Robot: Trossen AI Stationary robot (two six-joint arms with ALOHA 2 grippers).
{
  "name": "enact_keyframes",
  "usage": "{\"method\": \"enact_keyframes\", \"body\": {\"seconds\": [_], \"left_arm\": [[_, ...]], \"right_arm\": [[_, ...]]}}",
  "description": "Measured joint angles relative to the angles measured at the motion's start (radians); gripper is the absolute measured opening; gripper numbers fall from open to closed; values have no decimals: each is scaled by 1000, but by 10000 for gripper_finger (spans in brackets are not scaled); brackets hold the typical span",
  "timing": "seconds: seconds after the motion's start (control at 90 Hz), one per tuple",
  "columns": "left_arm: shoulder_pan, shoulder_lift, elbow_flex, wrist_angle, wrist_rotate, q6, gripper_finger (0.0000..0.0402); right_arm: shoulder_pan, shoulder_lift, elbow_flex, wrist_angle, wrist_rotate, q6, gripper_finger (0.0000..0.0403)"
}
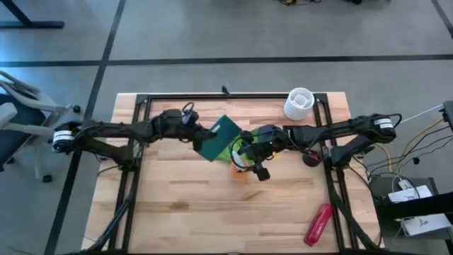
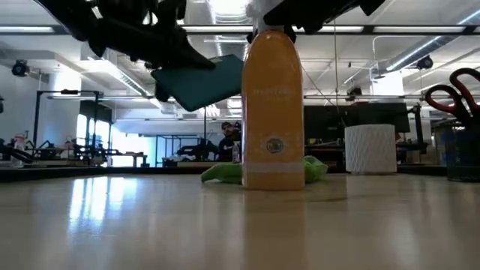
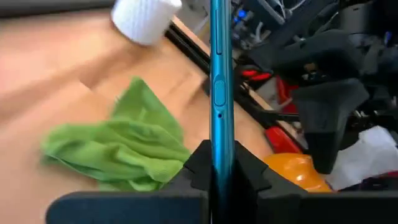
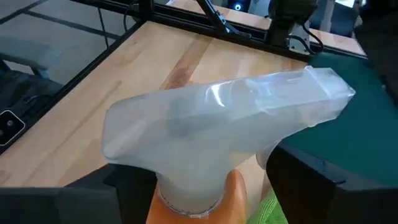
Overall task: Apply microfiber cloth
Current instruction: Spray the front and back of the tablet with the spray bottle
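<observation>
A translucent white spray head (image 4: 217, 134) fills most of the view, sitting on the orange bottle (image 4: 205, 199). 2 dark fingers (image 4: 314, 186) flank the bottle neck. A sliver of lime-green microfiber cloth (image 4: 268, 210) shows beside it, with the dark teal flat device (image 4: 357, 118) just beyond held above the wooden table (image 4: 143, 68).

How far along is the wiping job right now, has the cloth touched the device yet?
Not yet. Done so far: the left gripper has the dark flat device lifted off the table, clamped edge-on. In hand: the right gripper sits at the orange spray bottle, which stands on the wood. Left: the microfiber cloth lies crumpled on the table beside the bottle, unheld, so picking it up and wiping remain.
</observation>
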Motion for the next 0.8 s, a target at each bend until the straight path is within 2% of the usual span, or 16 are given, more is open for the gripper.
{"method": "enact_keyframes", "body": {"seconds": [0.222, 0.4, 0.5, 0.689, 0.8], "left_arm": [[-1, 107, -2, 152, -4, -28, 6], [-6, 90, -45, 250, -95, -31, 6], [-10, 77, -97, 359, -152, -35, 6], [-15, 91, -192, 582, -165, -86, 6], [-19, 92, -232, 699, -212, -99, 6]], "right_arm": [[0, 0, 0, -5, -1, 0, 250], [0, 0, 0, -6, -1, -9, 236], [0, 0, 0, -6, -1, -9, 234], [0, 0, 0, -4, 0, -9, 237], [1, 0, 0, -4, 19, -6, 230]]}}
